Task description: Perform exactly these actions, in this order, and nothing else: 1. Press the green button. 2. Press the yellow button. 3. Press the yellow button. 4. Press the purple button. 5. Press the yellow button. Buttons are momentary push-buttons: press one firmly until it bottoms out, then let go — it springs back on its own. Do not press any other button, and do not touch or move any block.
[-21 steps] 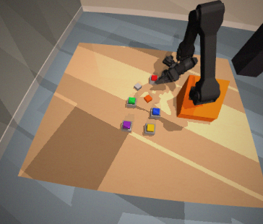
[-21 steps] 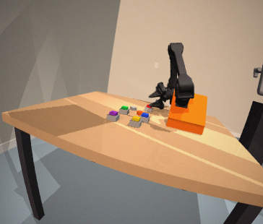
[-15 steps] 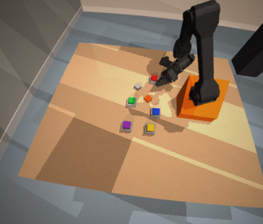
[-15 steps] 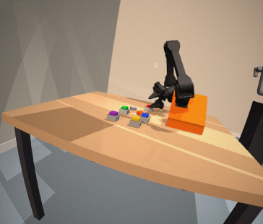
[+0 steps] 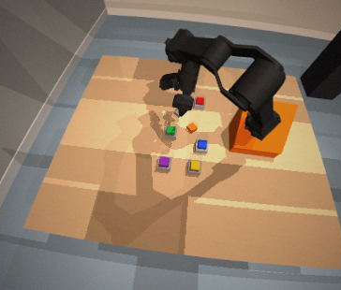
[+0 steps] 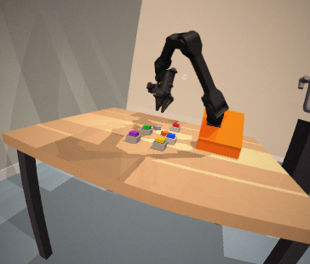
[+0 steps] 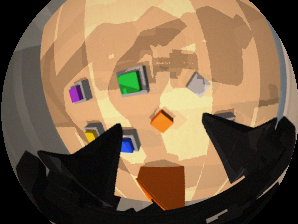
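The green button (image 5: 170, 130) (image 6: 146, 127) (image 7: 129, 82) stands up on its grey base. The purple button (image 5: 164, 162) (image 6: 133, 134) (image 7: 75, 94) and the yellow button (image 5: 195, 166) (image 6: 160, 140) (image 7: 90, 136) also stand up. In the wrist view the left finger partly hides the yellow one's base. My gripper (image 5: 182, 112) (image 6: 161, 110) (image 7: 164, 121) is open and empty, pointing down high above the table, behind the green button and near the grey block. It touches no button.
A blue button (image 5: 202, 144) (image 6: 170, 135) (image 7: 127, 145), a red button (image 5: 200, 101) (image 6: 175, 125), an orange block (image 5: 191, 127) (image 6: 164, 133) (image 7: 162, 121) and a grey block (image 5: 176, 113) (image 6: 157, 127) (image 7: 198, 85) are nearby. The arm stands on an orange box (image 5: 284, 123) (image 6: 231, 132) at the right.
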Controlling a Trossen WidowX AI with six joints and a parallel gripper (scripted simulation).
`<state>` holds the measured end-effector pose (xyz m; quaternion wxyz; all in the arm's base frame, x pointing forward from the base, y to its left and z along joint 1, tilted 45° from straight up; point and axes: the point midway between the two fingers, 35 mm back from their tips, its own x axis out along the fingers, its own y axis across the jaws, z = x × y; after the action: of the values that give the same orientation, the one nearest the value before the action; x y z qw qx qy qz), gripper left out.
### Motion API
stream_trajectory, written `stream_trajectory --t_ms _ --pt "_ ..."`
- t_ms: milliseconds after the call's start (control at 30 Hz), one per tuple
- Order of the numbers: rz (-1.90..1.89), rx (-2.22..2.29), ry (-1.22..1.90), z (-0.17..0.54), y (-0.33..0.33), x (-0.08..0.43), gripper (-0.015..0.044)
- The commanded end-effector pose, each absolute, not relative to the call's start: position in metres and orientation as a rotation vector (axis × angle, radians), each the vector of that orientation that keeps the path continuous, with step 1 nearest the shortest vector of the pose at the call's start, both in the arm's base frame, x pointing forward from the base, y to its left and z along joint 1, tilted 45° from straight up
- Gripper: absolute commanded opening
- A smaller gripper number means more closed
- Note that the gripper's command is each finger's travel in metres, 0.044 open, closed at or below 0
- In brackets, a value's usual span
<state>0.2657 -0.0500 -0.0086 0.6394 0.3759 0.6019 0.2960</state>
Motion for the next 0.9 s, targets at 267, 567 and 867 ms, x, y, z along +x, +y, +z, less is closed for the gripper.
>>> stream_trajectory --t_ms 267,567,867 --pt "0.588 0.625 1.434 0.047 -0.020 0.302 0.0374" --pt "0.591 0.628 1.433 0.006 0.022 0.305 0.0138" --pt "0.591 0.628 1.433 0.006 0.022 0.305 0.0020"
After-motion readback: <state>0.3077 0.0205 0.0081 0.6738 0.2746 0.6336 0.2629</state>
